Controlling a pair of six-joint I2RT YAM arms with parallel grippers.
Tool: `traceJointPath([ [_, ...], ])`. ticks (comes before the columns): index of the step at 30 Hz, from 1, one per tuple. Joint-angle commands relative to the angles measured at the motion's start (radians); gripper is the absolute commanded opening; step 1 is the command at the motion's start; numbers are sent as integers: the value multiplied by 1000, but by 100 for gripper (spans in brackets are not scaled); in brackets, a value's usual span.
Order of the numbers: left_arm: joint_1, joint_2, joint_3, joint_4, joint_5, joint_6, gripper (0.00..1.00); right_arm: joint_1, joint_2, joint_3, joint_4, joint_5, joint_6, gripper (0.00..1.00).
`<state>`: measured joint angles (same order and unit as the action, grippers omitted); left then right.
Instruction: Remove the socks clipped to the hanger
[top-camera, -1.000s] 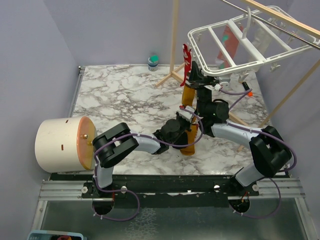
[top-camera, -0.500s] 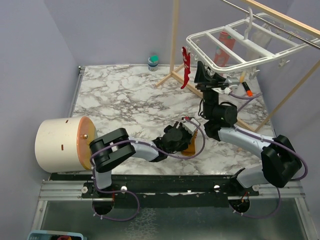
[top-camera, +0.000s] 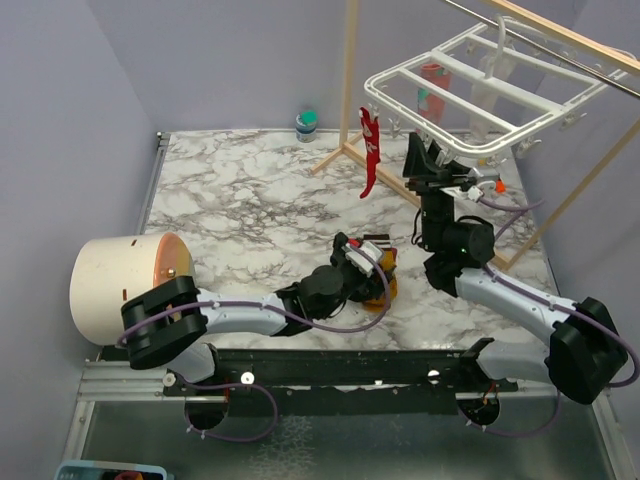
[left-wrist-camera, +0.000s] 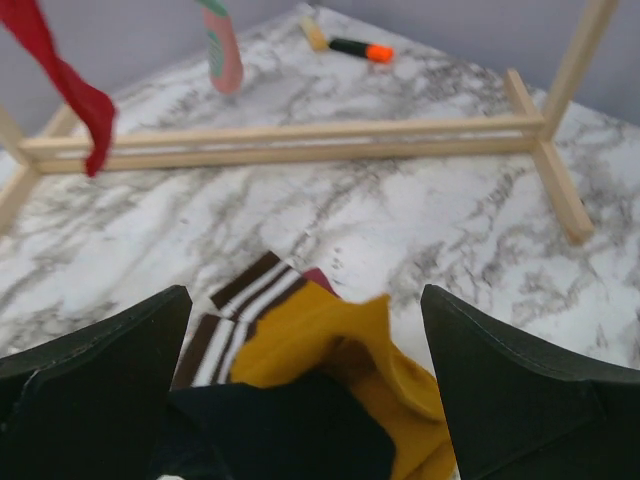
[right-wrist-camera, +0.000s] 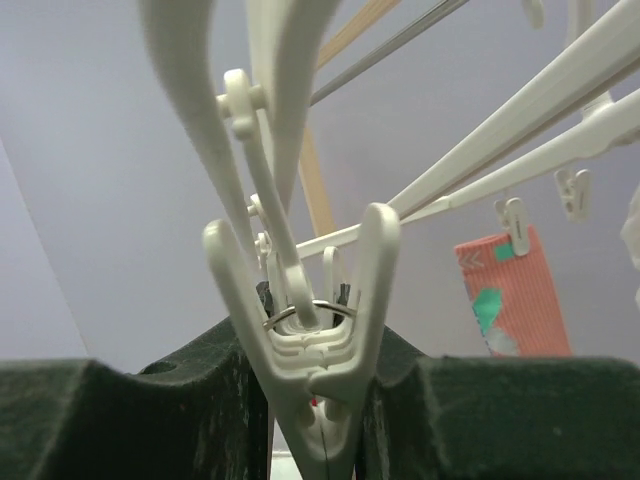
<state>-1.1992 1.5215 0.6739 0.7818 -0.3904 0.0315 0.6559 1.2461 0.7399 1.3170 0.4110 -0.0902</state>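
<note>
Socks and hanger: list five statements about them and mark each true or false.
1. The red sock hangs from the hanger. True.
2. The mustard sock is clipped to the hanger. False: it lies in a pile on the table.
3. The right gripper is closed on a clip. True.
4. The pink sock lies on the table. False: it hangs clipped to the hanger.
5. The left gripper is shut on the striped sock. False: it is open over the pile.
</note>
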Motion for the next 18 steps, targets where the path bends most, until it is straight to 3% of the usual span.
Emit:
traceJointPath([
  [1,44,-57,14,48,-172,94,99,2,-65,-23,-51,20,-6,18],
  [9,208,77,101,62,-121,40,99,2,-156,-64,-103,33,-24,19],
  [18,245,246,299,66,-96,79,99,2,-268,-130,-117,74,-56,20],
])
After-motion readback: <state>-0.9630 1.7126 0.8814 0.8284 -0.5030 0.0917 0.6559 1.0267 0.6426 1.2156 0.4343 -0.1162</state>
